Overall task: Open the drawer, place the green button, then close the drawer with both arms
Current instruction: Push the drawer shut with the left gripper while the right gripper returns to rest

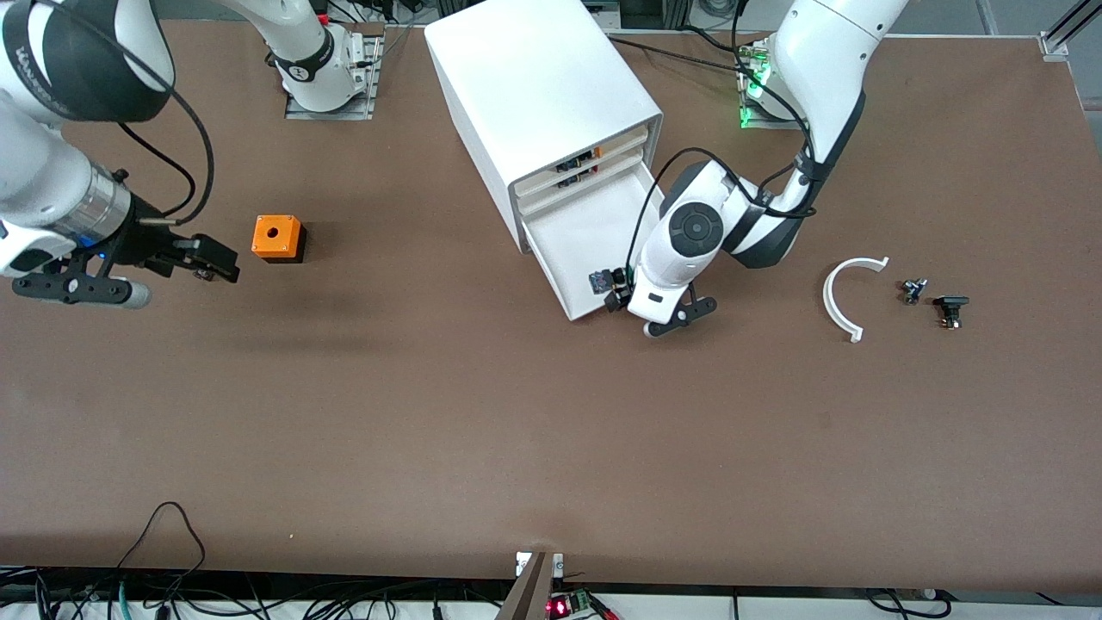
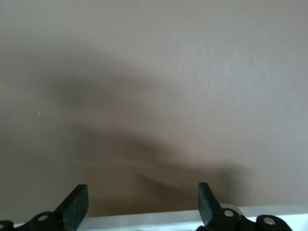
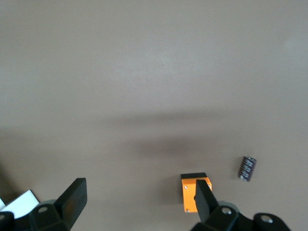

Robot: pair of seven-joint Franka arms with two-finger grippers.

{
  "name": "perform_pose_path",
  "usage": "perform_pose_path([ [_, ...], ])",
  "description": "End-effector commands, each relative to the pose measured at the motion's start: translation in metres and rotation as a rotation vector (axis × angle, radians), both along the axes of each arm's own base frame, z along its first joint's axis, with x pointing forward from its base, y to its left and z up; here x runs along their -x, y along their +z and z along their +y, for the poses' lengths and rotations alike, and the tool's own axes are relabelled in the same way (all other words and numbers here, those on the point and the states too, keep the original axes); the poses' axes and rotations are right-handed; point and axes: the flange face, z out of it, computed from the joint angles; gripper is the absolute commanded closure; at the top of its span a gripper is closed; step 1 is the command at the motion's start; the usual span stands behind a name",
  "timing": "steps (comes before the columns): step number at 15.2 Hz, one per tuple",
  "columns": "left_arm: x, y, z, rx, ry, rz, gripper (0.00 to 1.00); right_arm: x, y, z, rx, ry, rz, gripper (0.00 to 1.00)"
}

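White plastic cabinet [image 1: 538, 112] sits toward the robots' side of the table [image 1: 516, 430], boxy with rounded edges, its third drawer [image 1: 585, 245] pulled out toward the front camera, a shallow smooth white tray that looks bare inside as far as we see. We read it as opened so the button can go in, but pushing it shut comes next. Left gripper [image 1: 613, 291] hangs at the open drawer's front edge; left wrist view shows its black fingers [image 2: 77, 206] spread apart with only brown tabletop and a white edge between them, holding nothing. We judge it is moving to push the drawer shut.

Button [image 1: 950, 308] lies on the table well apart from the drawer, toward the left arm's end, beside a small dark part [image 1: 913, 289] and a curved white clip [image 1: 842, 297]; it looks tiny and dark here, and we can't make out a green cap. Small and light, likely to need a precise pinch.

Right gripper [image 1: 207, 258] hovers over the table beside the orange box [image 1: 278, 238], a matte cube with a round hole on a black base. Right wrist view shows its jaws apart and empty, with a small dark cylinder [image 3: 247, 168] lying near the box. This arm is moving
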Motion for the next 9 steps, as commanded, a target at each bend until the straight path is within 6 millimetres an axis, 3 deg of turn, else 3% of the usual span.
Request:
perform_pose_path([
  [1, 0.025, 0.003, -0.023, -0.023, -0.044, 0.049, 0.00, 0.019, 0.016, -0.002, 0.005, -0.010, 0.003, 0.00],
  [9, 0.096, -0.002, -0.082, -0.005, -0.098, 0.121, 0.00, 0.033, 0.037, -0.012, -0.004, -0.038, -0.003, 0.00],
])
